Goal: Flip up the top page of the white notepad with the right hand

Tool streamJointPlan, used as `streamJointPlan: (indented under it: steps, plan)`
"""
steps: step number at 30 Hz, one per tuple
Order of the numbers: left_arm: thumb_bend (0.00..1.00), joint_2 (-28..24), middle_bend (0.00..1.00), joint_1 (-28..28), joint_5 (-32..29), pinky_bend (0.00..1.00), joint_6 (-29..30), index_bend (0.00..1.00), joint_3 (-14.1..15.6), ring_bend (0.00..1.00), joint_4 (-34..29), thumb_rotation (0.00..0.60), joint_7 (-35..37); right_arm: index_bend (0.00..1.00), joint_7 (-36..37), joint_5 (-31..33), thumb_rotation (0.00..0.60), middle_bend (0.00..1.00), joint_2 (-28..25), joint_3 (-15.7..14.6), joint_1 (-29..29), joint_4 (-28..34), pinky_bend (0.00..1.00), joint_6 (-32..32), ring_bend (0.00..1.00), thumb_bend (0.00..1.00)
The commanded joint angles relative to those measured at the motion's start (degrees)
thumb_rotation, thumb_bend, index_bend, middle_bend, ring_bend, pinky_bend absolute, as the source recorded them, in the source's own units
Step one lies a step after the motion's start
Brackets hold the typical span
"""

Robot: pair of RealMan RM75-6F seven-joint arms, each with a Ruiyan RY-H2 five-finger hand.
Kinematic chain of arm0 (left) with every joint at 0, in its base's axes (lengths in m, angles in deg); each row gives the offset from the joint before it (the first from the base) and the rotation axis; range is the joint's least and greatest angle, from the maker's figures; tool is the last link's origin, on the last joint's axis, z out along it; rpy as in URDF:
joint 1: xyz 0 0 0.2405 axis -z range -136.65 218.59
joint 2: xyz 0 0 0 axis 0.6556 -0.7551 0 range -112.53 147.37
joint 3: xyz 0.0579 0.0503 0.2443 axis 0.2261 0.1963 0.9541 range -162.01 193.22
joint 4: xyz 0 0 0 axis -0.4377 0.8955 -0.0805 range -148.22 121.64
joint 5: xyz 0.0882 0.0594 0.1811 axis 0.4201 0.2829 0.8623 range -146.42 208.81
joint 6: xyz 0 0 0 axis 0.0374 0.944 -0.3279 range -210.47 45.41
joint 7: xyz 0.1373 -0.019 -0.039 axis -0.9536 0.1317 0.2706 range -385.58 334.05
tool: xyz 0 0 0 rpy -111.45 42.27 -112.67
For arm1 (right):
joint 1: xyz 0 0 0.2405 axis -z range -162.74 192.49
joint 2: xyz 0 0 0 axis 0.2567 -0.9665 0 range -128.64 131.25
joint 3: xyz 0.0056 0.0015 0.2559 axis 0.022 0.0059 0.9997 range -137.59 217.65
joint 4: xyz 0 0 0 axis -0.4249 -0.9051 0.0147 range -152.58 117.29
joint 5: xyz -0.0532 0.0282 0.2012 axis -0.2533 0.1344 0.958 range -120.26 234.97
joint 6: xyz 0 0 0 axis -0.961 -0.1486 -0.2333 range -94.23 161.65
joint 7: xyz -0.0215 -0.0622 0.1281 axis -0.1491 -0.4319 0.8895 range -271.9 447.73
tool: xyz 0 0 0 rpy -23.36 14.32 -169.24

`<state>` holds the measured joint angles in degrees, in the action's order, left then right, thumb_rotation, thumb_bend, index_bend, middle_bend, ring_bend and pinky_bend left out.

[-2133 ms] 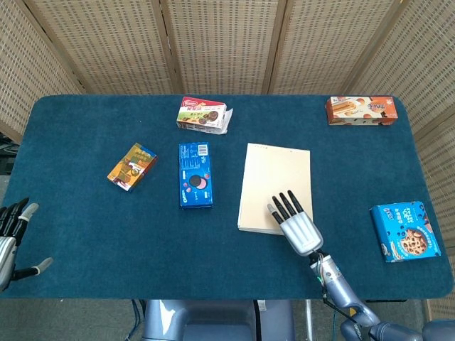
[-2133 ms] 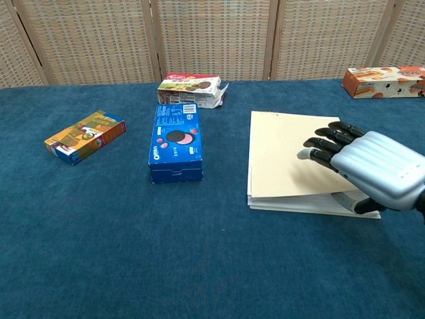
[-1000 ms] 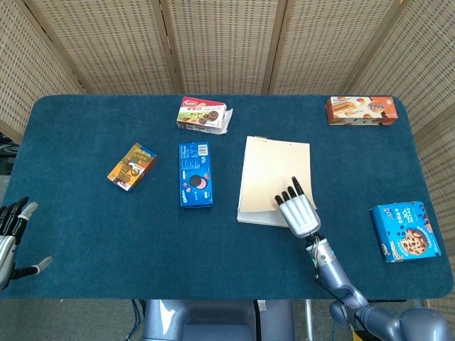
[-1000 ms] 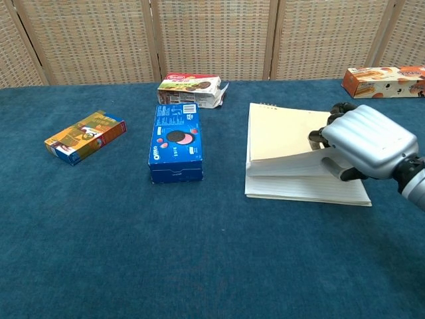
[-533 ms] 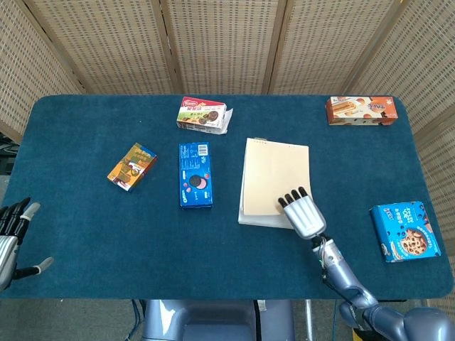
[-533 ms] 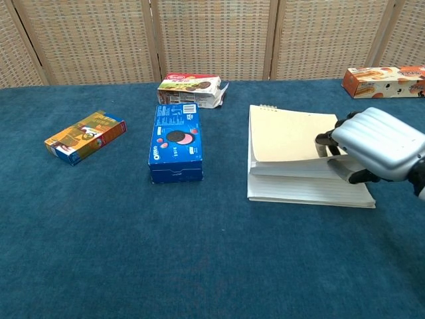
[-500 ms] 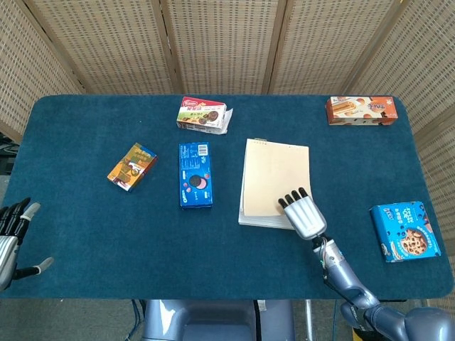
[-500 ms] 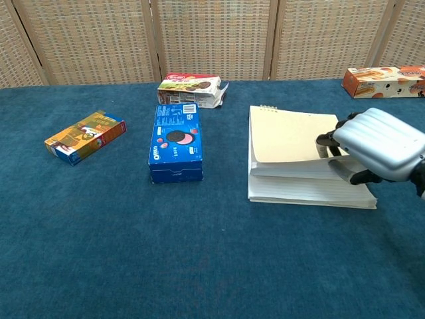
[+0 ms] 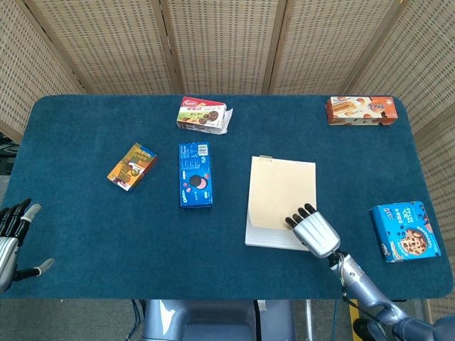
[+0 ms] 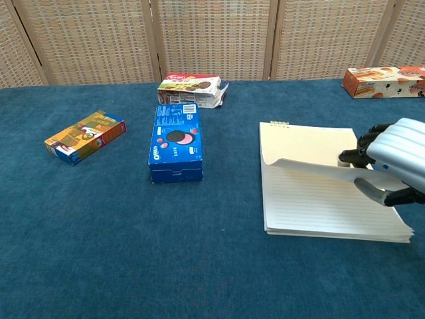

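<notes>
The white notepad (image 9: 264,233) (image 10: 319,212) lies right of centre on the blue table, its spiral edge away from me. My right hand (image 9: 315,232) (image 10: 393,161) pinches the near right part of the cream top page (image 9: 281,192) (image 10: 307,153). That page is raised off the lined sheets beneath, which show in the chest view. My left hand (image 9: 13,234) is held up over the table's near left edge, fingers apart and holding nothing; only the head view shows it.
A blue Oreo box (image 9: 195,175) (image 10: 175,141) lies left of the notepad. An orange snack box (image 9: 132,166) (image 10: 85,136) is further left, a red-green box (image 9: 202,114) (image 10: 191,88) behind. An orange-brown box (image 9: 360,110) (image 10: 384,80) sits far right, a blue cookie box (image 9: 404,231) near right.
The right hand has drawn back toward me and to the right, dragging the notepad along. The top page is lifted higher, baring more of the lined sheet. The left hand stayed still.
</notes>
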<state>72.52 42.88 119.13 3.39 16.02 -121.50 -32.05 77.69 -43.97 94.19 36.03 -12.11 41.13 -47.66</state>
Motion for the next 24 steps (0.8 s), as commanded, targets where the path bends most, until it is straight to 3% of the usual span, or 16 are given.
streamJointPlan:
  steps: [1,9,19,22,24]
  plan:
    - [0.0,0.0,0.0,0.0,0.1,0.0,0.0,0.0,0.0,0.0,0.0,0.6,0.0,0.67,-0.8,-2.2,0.6,0.65,-3.7,-2.4,1.4,5.4,0.4,-1.6,0.49,0.65]
    - [0.0,-0.1,0.0,-0.2,0.5,0.0,0.3,0.0,0.2,0.0,0.0,0.6,0.2,0.68,-3.5,-6.1,0.6,0.66,-10.1,-6.3,3.1,15.0,0.4,-2.4,0.5,0.64]
    - [0.0,-0.1,0.0,-0.3,0.9,0.0,0.5,0.0,0.4,0.0,0.1,0.6,0.4,0.68,-5.1,-11.9,0.6,0.66,-15.9,-10.7,5.0,21.7,0.4,-4.1,0.5,0.65]
    - [0.0,0.0,0.0,-0.3,0.8,0.0,0.3,0.0,0.4,0.0,0.0,0.6,0.1,0.68,-5.5,-12.4,0.6,0.66,-17.4,-9.7,4.9,23.9,0.4,-5.3,0.5,0.65]
    - [0.0,0.1,0.0,-0.2,0.7,0.0,0.1,0.0,0.4,0.0,0.0,0.6,-0.2,0.68,-6.2,-11.7,0.6,0.66,-18.2,-7.2,4.1,25.3,0.4,-6.0,0.5,0.64]
